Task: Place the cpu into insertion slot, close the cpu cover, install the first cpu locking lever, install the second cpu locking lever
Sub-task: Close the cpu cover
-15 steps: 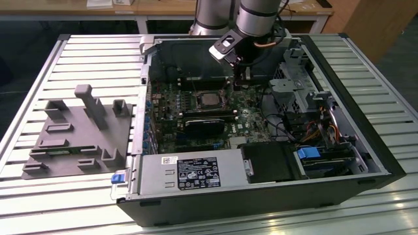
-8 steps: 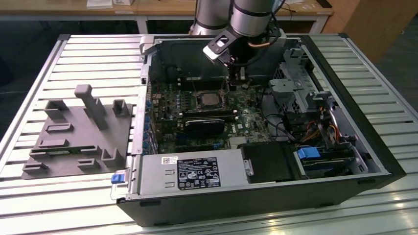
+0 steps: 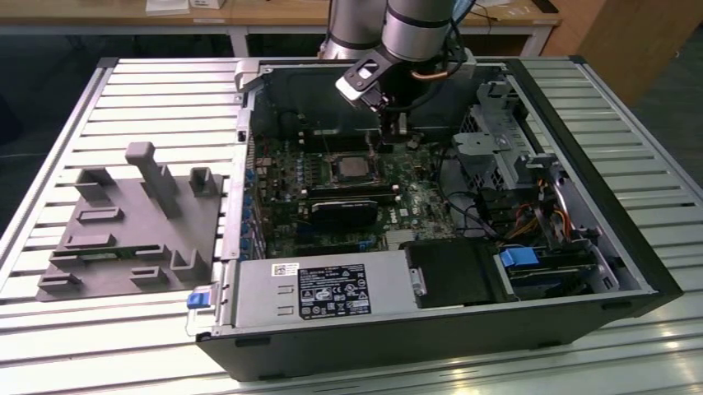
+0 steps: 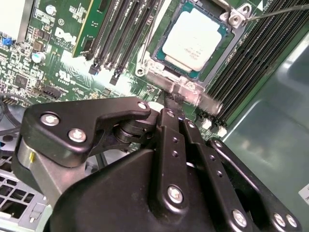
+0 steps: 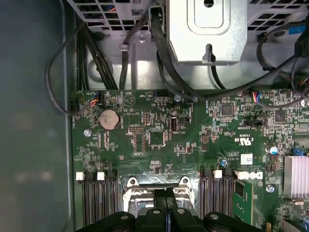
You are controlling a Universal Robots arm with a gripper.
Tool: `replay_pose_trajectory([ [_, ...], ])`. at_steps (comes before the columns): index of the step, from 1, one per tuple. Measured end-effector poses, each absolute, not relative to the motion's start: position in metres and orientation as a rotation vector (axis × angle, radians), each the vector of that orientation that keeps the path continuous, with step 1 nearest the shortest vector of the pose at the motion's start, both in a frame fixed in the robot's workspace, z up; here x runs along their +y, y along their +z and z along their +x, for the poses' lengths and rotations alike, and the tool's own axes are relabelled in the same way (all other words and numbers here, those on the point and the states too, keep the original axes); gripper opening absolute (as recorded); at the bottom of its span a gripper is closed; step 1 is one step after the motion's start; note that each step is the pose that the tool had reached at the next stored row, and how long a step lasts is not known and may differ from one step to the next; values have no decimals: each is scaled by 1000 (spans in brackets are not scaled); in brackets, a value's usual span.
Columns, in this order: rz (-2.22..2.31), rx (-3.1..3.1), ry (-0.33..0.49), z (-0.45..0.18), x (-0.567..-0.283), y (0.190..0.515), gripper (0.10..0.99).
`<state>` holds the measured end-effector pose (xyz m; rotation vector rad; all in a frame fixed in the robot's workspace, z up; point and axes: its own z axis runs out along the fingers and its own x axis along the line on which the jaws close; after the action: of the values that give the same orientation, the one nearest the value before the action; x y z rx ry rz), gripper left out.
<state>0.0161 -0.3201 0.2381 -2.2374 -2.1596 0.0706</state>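
Inside the open computer case (image 3: 439,350), the gripper (image 4: 170,100) hangs with its jaws drawn narrow, tips at the near edge of the one cpu cover (image 4: 182,88); they do not pinch it. Just ahead of them, one cpu (image 4: 193,41) lies flat in the single insertion slot (image 4: 146,62), one thin lever (image 4: 277,12) at its far corner.

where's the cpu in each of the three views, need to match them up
Exterior view: the cpu sits in the insertion slot mid-motherboard, under the arm.
Second wrist view: the cpu lies just past the gripper.
First wrist view: hidden behind the gripper; the insertion slot's silvery rim shows beside it.
Shared landmark: the black memory slots flanking the insertion slot.
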Motion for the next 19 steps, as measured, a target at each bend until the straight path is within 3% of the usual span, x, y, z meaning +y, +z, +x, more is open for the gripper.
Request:
replay_pose_trajectory([
  [19, -2259, -2180, 25, -8, -320, 234, 102],
])
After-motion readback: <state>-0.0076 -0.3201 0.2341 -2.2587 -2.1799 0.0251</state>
